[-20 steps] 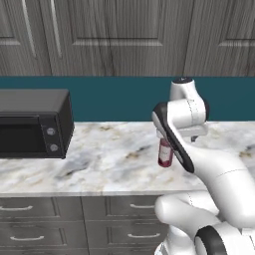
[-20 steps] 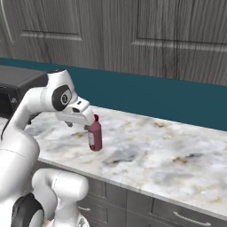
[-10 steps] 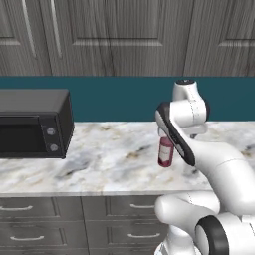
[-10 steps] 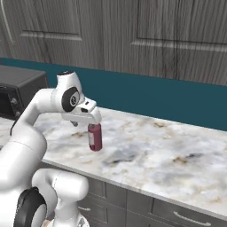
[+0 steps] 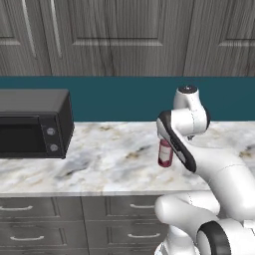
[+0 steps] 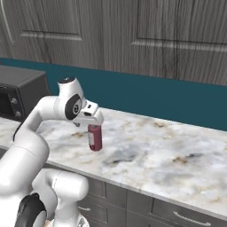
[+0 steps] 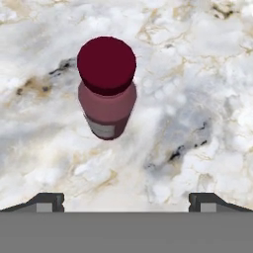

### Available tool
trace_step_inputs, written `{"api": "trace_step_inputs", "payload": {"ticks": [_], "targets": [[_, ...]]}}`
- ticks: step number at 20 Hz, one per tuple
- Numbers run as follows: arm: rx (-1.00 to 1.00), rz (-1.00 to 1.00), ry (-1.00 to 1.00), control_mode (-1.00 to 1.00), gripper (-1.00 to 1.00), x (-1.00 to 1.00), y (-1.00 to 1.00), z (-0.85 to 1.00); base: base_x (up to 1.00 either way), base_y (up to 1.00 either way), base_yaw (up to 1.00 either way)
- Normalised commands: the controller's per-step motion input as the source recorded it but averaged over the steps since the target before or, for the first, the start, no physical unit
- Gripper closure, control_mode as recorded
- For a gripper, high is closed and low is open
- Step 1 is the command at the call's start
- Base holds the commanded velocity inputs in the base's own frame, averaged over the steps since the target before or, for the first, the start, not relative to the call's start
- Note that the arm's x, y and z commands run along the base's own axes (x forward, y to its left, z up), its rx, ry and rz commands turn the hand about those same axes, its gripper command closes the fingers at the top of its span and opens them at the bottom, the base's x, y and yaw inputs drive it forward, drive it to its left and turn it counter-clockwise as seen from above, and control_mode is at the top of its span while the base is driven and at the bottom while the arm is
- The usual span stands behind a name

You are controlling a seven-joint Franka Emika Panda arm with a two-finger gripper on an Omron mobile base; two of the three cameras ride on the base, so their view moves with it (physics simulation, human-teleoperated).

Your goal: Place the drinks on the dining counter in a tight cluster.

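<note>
Jaws wide — beside juice bottle (image 7: pixel 106 89)

You are looking at a pink-red juice bottle (image 7: pixel 106 106) wearing a dark maroon cap, standing on a white-grey marbled surface (image 7: pixel 197 74) veined in brown, teal backsplash (image 5: pixel 124 97) behind.

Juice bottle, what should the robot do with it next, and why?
Probably move the open tool across to the juice bottle and close on it. The tool hovers off to one side of the cap, and the bottle stands upright, untouched, on the marble counter.
</note>
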Motion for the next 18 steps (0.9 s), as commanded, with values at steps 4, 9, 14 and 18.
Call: {"api": "trace_step_inputs", "payload": {"ticks": [4,9,14,18], "targets": [[0.02,0.0,0.02,-1.0,-1.0,0.36,0.0,0.0,0.0,0.0,0.0],[0.05,0.0,0.08,-1.0,-1.0,0.32,0.0,0.0,0.0,0.0,0.0],[0.03,0.0,0.04,-1.0,-1.0,0.29,-0.01,0.0,0.0,0.0,0.0],[0.0,0.0,0.01,-1.0,-1.0,0.22,0.0,-0.06,0.0,0.0,0.0]]}}
